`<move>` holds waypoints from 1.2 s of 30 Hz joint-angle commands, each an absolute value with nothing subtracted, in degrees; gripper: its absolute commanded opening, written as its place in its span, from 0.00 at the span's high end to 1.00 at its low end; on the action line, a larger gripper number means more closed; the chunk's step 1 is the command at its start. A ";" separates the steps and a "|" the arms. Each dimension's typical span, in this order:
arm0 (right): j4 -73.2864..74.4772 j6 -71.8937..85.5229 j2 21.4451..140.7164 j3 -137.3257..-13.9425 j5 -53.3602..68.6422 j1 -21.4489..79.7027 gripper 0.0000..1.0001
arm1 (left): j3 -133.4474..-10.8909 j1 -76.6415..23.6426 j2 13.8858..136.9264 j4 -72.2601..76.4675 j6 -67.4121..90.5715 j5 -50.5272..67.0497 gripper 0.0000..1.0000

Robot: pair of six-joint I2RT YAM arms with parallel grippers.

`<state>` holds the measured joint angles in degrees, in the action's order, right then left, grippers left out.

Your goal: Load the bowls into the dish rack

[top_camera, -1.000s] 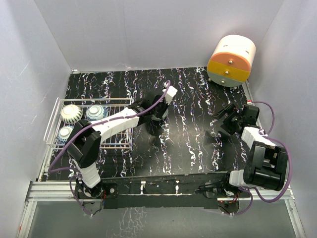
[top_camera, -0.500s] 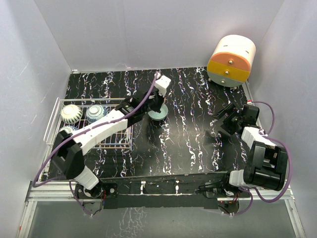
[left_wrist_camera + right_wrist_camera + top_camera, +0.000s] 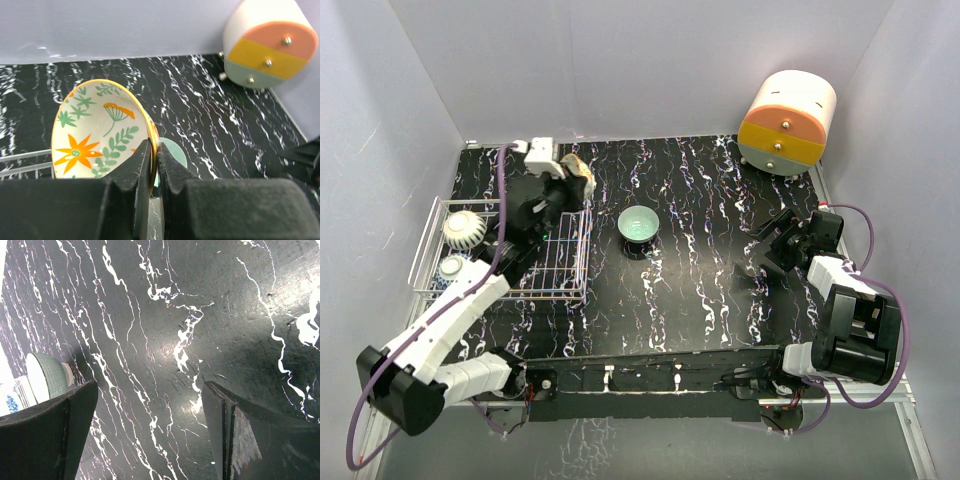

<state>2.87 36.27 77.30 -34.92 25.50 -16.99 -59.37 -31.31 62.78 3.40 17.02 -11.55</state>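
Observation:
My left gripper [image 3: 570, 182] is shut on the rim of a yellow-floral bowl [image 3: 579, 170] and holds it tilted on edge above the far right corner of the white wire dish rack [image 3: 555, 290]. In the left wrist view the jaws [image 3: 154, 152] pinch that bowl [image 3: 95, 130]. A teal bowl [image 3: 638, 225] stands alone on the black table, and shows in the left wrist view [image 3: 174, 155] and the right wrist view [image 3: 46, 377]. A ribbed white bowl [image 3: 463, 230] and a blue bowl [image 3: 450, 268] sit in the rack. My right gripper [image 3: 758, 252] is open and empty [image 3: 150, 405].
A cream-and-orange cylindrical drawer unit [image 3: 787, 122] stands at the far right corner, and shows in the left wrist view [image 3: 270, 42]. White walls close the table on three sides. My left arm crosses over the rack, hiding part of it.
My left gripper has lifted the yellow-floral bowl away from the table's middle and swung it left to the rack's far corner. The teal bowl stays uncovered there. The right arm has not moved.

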 commanded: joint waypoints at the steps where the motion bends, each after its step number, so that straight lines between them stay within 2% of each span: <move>1: 0.79 35.68 75.51 -35.82 26.43 -16.96 0.13 | -56.16 -28.76 56.80 6.48 23.54 -12.29 1.00; 15: 1.37 35.29 74.89 -35.80 26.67 -16.79 0.13 | -40.50 -15.90 46.67 9.19 41.31 -7.62 1.00; 36: 1.25 35.07 75.07 -35.36 25.86 -16.44 0.13 | -17.86 -6.60 43.77 31.86 61.48 2.89 1.00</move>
<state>2.94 36.05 76.47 -34.92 25.87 -16.71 -20.34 -7.90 44.69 21.39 56.40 -0.30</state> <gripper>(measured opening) 0.873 0.060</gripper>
